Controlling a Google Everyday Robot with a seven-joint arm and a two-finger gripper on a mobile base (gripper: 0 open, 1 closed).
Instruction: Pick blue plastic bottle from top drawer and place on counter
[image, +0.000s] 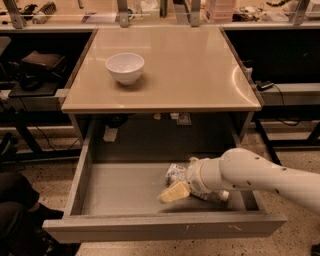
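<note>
— Where's the blue plastic bottle (175, 173)?
— Lying on its side on the right half of the top drawer (120, 192) floor, pale label showing. The gripper (178, 188) is right on it; whether it has clamped, I can't tell.
— Risk?
— It's round, so an off-centre grip could let it roll away or drop short of the counter (175, 70) above the drawer.

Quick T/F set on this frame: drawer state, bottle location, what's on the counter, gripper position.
1. The top drawer is pulled open. True.
2. The blue plastic bottle stands on the counter. False: it lies inside the drawer, toward the right of its floor.
3. A white bowl sits on the counter. True.
4. The gripper hovers over the bowl. False: it is down inside the drawer, right at the bottle.
</note>
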